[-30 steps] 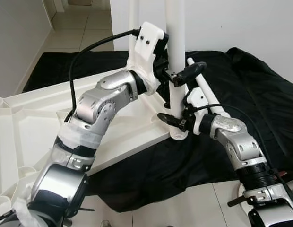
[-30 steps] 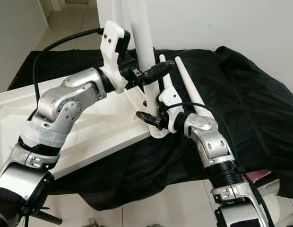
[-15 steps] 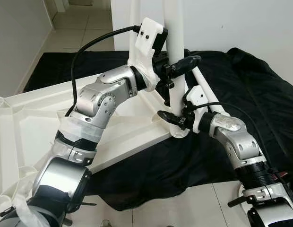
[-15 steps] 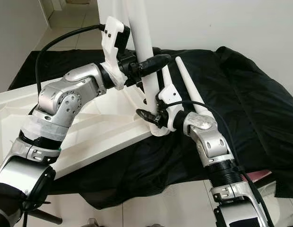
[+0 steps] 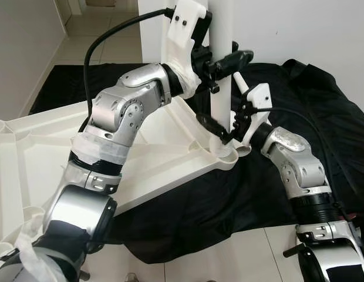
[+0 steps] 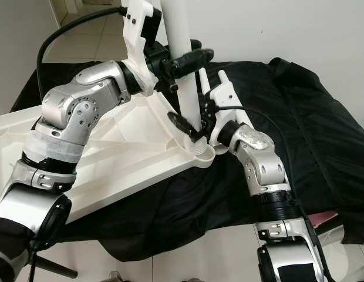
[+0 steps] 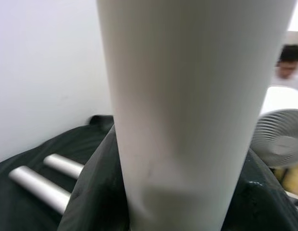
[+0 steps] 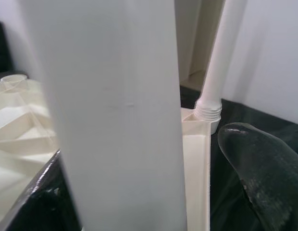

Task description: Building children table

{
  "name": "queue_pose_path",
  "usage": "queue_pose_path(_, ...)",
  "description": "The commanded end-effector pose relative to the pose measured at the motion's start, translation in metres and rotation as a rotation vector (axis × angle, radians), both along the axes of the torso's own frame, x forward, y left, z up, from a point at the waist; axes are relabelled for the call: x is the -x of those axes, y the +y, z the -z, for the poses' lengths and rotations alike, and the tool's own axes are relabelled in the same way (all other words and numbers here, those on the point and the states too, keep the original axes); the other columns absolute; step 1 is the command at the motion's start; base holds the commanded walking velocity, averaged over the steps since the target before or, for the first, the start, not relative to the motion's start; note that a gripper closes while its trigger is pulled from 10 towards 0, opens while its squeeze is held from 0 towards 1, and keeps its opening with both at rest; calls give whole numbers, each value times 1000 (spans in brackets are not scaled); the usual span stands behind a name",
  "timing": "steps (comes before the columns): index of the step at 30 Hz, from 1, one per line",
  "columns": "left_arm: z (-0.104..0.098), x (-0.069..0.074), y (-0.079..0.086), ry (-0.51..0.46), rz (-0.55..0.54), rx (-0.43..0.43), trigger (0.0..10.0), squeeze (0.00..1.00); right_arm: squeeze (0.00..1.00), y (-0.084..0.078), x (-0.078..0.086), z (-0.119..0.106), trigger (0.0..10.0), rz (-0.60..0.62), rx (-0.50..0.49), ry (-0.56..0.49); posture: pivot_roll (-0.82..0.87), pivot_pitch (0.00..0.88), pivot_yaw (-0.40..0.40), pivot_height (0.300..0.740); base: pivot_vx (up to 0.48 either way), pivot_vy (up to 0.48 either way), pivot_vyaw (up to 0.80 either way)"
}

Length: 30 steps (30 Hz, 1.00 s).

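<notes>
A white table leg [image 5: 220, 88] stands upright, its lower end seated in the corner socket [image 5: 230, 157] of the upside-down white tabletop [image 5: 164, 147], which lies on a black cloth [image 5: 323, 117] spread over a table. The left end effector [image 5: 220, 61] is clamped on the leg high up, one black finger [image 5: 235, 59] wrapped across its front. The right end effector [image 5: 226, 132] is open around the same leg just above the socket, with its fingers on either side of the tube. In the right wrist view another leg [image 8: 218, 62] already stands in a far corner of the tabletop. Two loose legs [image 7: 41, 180] lie side by side on the cloth near the wall, and a fan [image 7: 279, 137] stands beyond.
</notes>
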<state>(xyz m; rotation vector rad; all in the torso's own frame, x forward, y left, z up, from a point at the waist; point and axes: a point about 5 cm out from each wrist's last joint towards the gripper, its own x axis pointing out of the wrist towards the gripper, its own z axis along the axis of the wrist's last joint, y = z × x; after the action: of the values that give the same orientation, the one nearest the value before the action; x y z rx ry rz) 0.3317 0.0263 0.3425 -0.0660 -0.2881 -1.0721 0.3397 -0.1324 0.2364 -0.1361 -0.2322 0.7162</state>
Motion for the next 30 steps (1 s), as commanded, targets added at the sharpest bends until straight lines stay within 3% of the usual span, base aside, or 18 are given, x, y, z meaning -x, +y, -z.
queue_pose_path(1,-6,-5,0,29,-61,-17,10000,0,0,-4,-4,-5,10000,85,5,-39,-32,58,-18,740,0,0,0)
queue_pose_path(11,-18,-8,0,12,-172,9,10000,0,0,13,-8,-1,10000,243,6,-66,-35,58,-16,740,0,0,0)
queue_pose_path(13,-26,-6,-4,-8,-217,34,10000,0,0,24,-9,8,10000,330,13,-67,-35,60,-17,740,0,0,0)
queue_pose_path(17,-31,-4,-7,-13,-234,58,10000,0,0,30,-10,14,10000,378,18,-56,-29,61,-23,740,0,0,0)
queue_pose_path(21,-36,-3,-13,-1,-278,66,10000,0,0,39,-12,23,10000,502,0,-38,-26,66,-26,740,0,0,0)
queue_pose_path(30,-36,0,-20,8,-264,65,10000,0,0,43,-14,14,10000,547,-15,-92,-26,66,-31,740,0,0,0)
